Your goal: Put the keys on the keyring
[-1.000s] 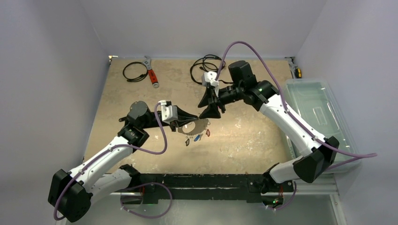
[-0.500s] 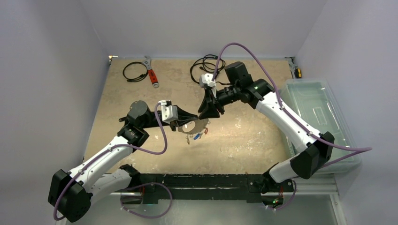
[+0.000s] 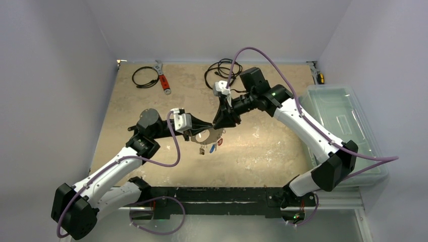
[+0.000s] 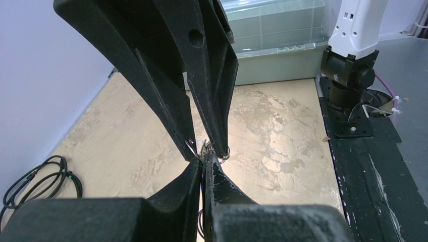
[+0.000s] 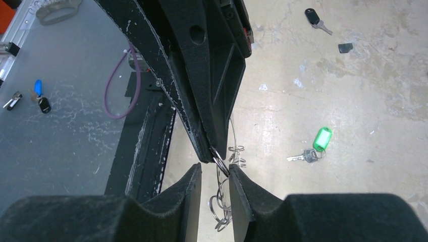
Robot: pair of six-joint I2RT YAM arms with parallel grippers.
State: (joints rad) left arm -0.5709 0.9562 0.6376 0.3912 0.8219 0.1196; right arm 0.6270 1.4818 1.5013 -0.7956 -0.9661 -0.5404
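Observation:
The keyring (image 3: 216,135), a flat silvery ring, hangs above the table centre with several tagged keys (image 3: 212,147) dangling under it. My left gripper (image 3: 206,126) is shut on the ring's edge; the left wrist view shows its fingertips pinched on the thin metal (image 4: 204,162). My right gripper (image 3: 222,122) meets it from the far side. In the right wrist view its fingers (image 5: 215,171) stand apart, with the ring's wire (image 5: 233,133) and small split rings (image 5: 222,206) between them. A green-tagged key (image 5: 315,146) and a dark-tagged key (image 5: 315,17) lie on the table.
A red-handled wrench (image 3: 162,80) and two black coiled cables (image 3: 144,77) (image 3: 219,68) lie at the table's far side. A clear plastic bin (image 3: 348,126) stands off the right edge. A blue-tagged and a dark-tagged key (image 5: 40,96) lie on the grey surface past the front rail.
My right gripper has drawn its fingers closer together at the ring. The ring and its hanging keys have stayed in about the same place.

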